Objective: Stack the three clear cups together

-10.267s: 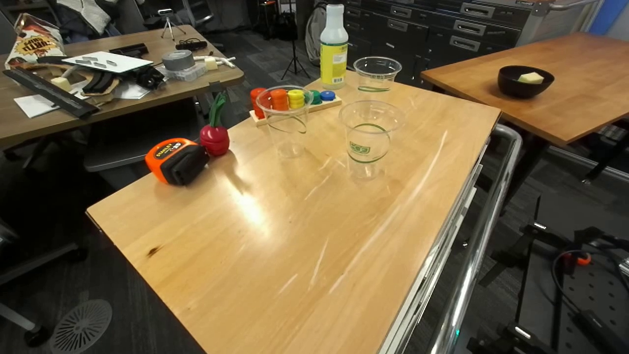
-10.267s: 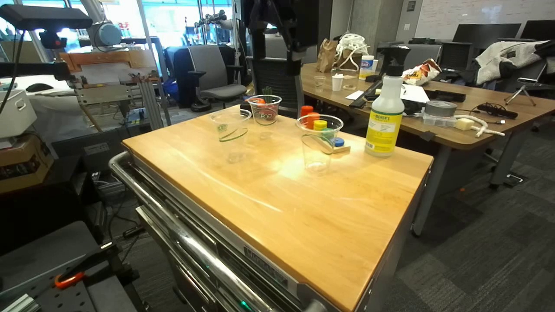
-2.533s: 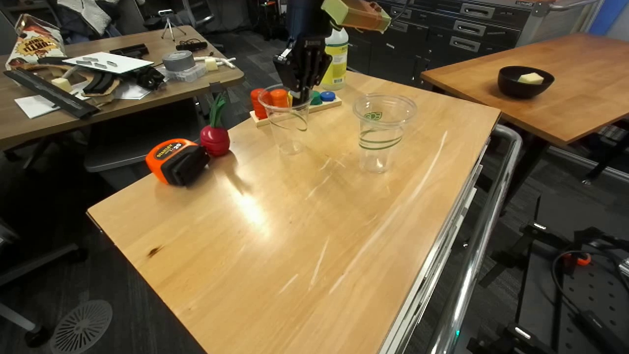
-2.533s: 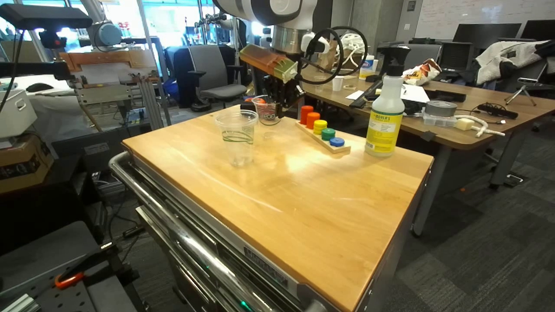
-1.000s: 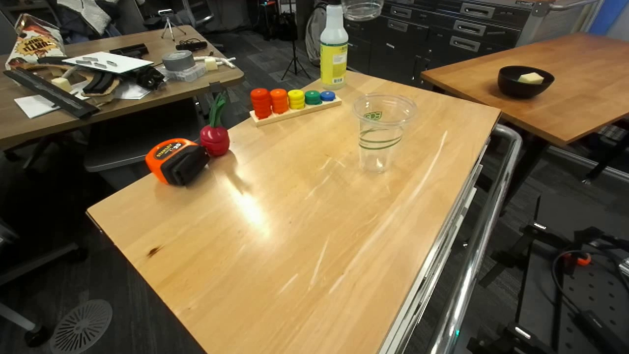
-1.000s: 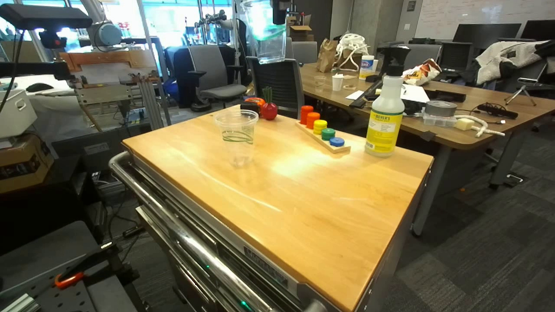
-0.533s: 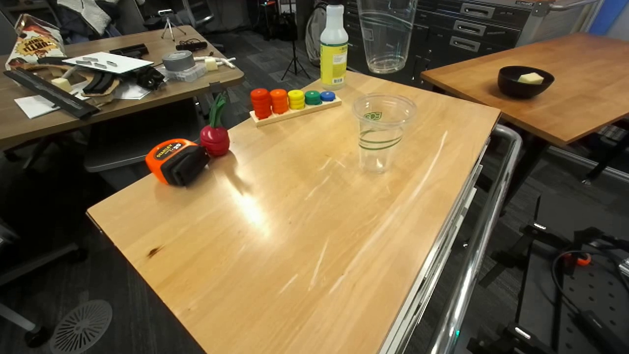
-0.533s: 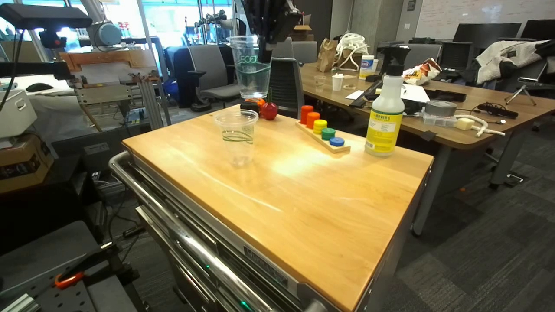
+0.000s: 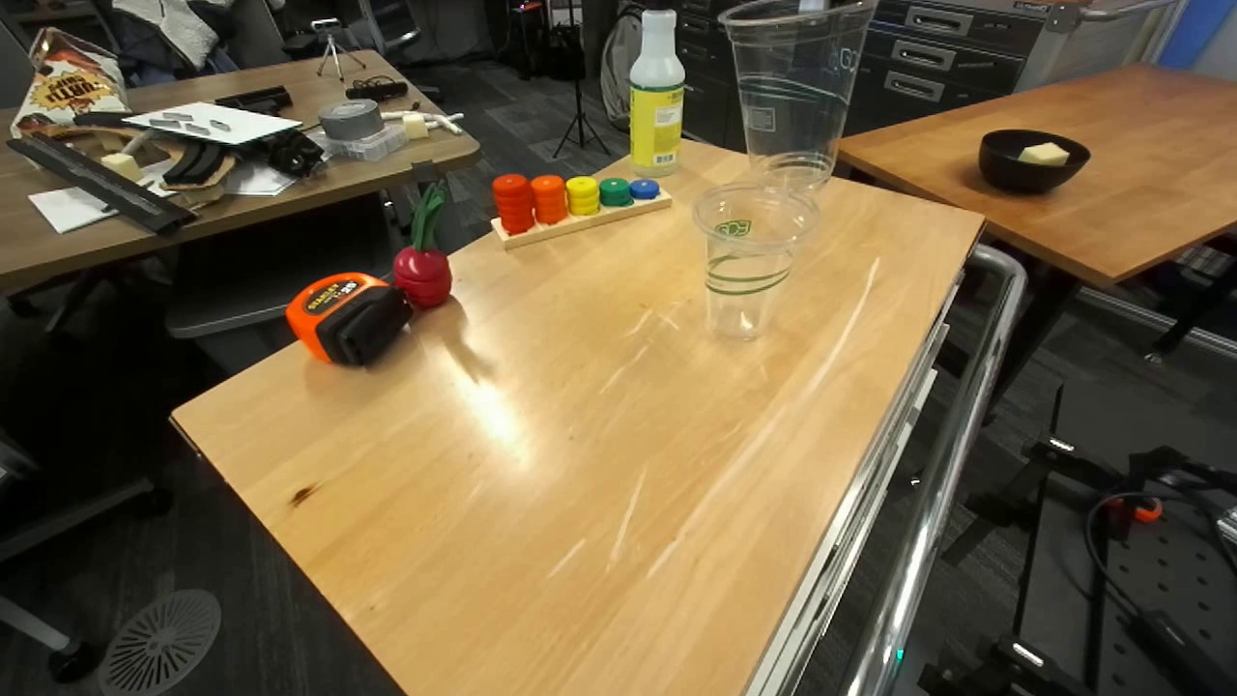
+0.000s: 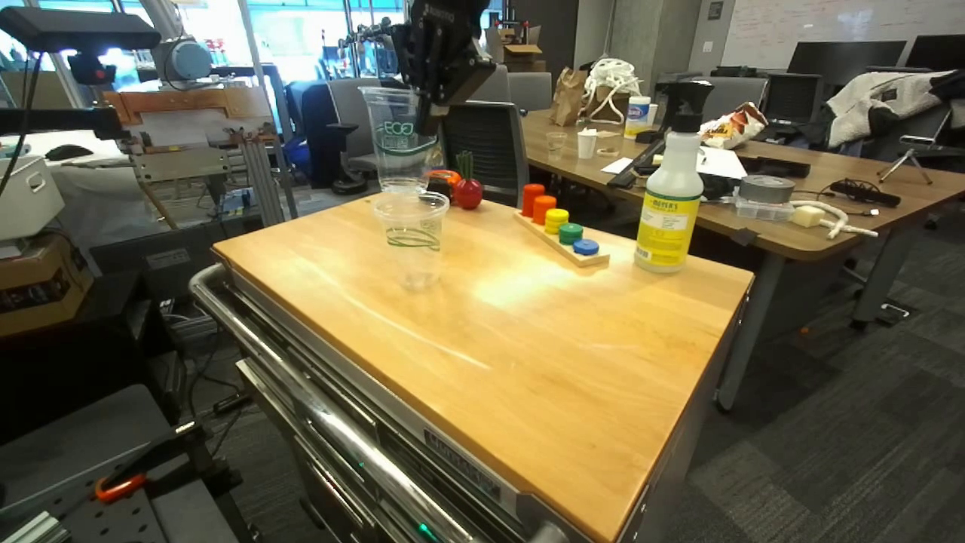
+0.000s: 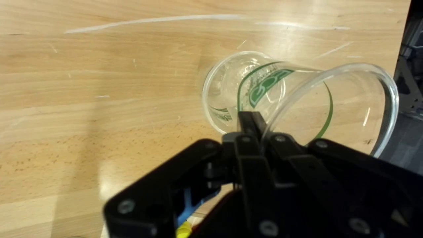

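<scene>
Hand (image 10: 430, 119) was clamped on the held cup (image 9: 797, 111), upper right in an exterior view; nested clear cups (image 9: 752, 266), apparently two, were seen upright just below in frame, on the surface (image 9: 580, 464).

At the left edge of the worktop (image 9: 580, 454), in an exterior view, lies the tape measure (image 9: 348, 317), with the toy radish (image 9: 422, 275) just beside it, farther right. Beyond them the ring-stacking board (image 9: 585, 223) runs by the far left edge, the spray bottle (image 9: 657, 121) behind its right end. Two nested cups (image 9: 754, 271) stand on the right half, nearer than the board. The third cup (image 9: 797, 106), in the gripper (image 10: 430, 121), is above them, its base overlapping their far rim there; whether they touch cannot be told. On the right-hand table (image 9: 1140, 126), a bowl (image 9: 1026, 176) has a block (image 9: 1044, 153) inside. On the left-hand table (image 9: 440, 150), a tape roll (image 9: 351, 120) sits on a case (image 9: 379, 143), the tripod (image 9: 330, 48) behind, the chip bag (image 9: 72, 82) far left.
</scene>
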